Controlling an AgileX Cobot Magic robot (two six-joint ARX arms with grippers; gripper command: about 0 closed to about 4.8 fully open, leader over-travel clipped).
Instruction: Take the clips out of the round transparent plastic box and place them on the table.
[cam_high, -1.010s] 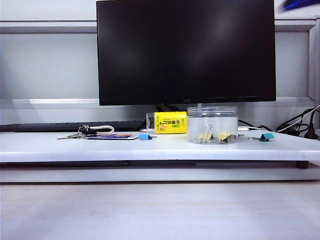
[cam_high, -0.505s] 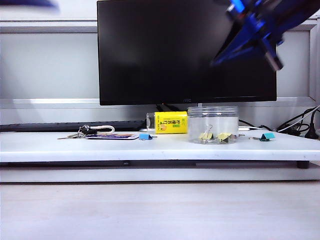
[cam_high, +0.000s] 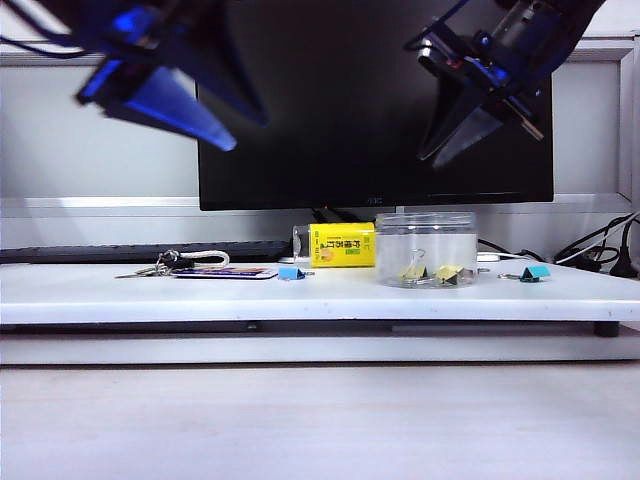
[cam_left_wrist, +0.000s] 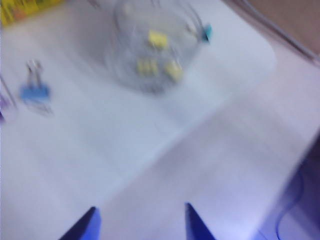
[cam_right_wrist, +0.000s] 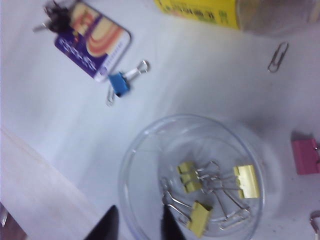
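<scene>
While the left gripper (cam_high: 205, 120) hangs high with fingers spread, the right gripper (cam_right_wrist: 137, 225), fingers slightly parted, hovers over the round transparent plastic box (cam_right_wrist: 150, 150) holding yellow clips (cam_right_wrist: 200, 217) below.

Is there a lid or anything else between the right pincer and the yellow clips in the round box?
Nothing visible. The right pincer hangs above the round transparent plastic box, whose top shows no lid in the right wrist view. The yellow clips lie uncovered on its floor. The left pincer is off to the side.
</scene>
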